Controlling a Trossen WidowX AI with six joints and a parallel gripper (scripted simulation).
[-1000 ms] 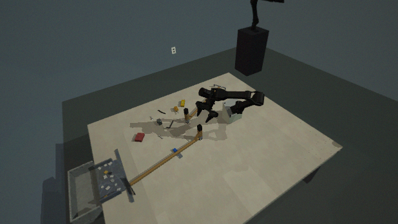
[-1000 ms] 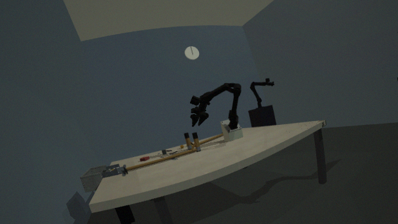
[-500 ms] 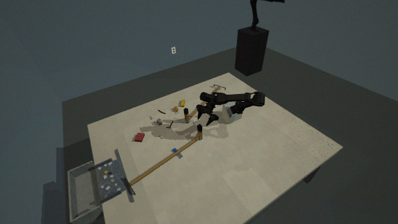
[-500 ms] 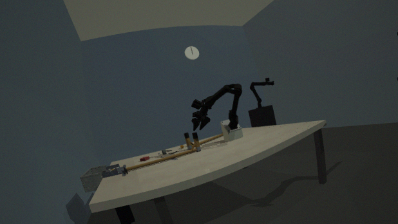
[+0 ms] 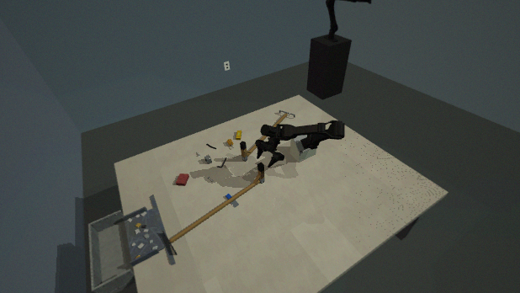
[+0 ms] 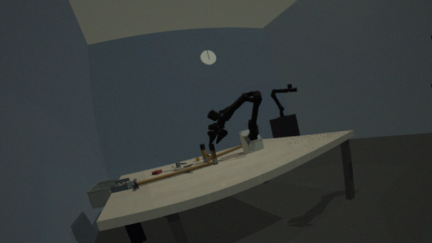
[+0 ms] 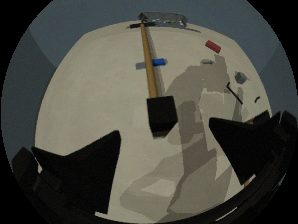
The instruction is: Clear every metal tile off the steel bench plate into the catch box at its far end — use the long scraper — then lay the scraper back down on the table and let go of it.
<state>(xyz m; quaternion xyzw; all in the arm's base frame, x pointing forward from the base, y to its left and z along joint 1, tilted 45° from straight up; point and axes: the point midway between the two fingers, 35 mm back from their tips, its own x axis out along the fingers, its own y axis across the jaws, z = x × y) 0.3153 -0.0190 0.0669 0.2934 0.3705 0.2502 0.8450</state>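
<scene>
The long scraper (image 5: 210,215) (image 6: 157,178) (image 7: 150,75) lies on the counter (image 5: 336,210) (image 6: 245,174) (image 7: 90,100), its black-capped upright grip (image 5: 261,167) (image 6: 212,147) (image 7: 161,114) standing at one end and its blade at the other. The tool (image 5: 264,162) (image 6: 214,143) (image 7: 168,128) hangs just above the scraper's grip, fingers spread wide and grasping nothing.

Just beyond the scraper's blade is the steel bench plate (image 5: 153,219), with pale and yellowish tiles (image 5: 145,231) scattered over it. Farther out past the blade, on the plate's far side, sits the catch box (image 5: 95,253) (image 6: 99,199) (image 7: 162,16).

A blue block (image 5: 228,196) (image 7: 159,62) is right beside the scraper's handle; I cannot tell whether they touch. Well apart from that handle, on the same side as the blue block, lie a red block (image 5: 182,179) (image 6: 156,172) (image 7: 213,46), a small grey block (image 5: 208,159) (image 7: 241,77) and a yellow block (image 5: 238,135). A second wooden-handled implement (image 5: 252,149) has its own upright grip near the scraper's, and its handle runs away from the scraper's blade.
</scene>
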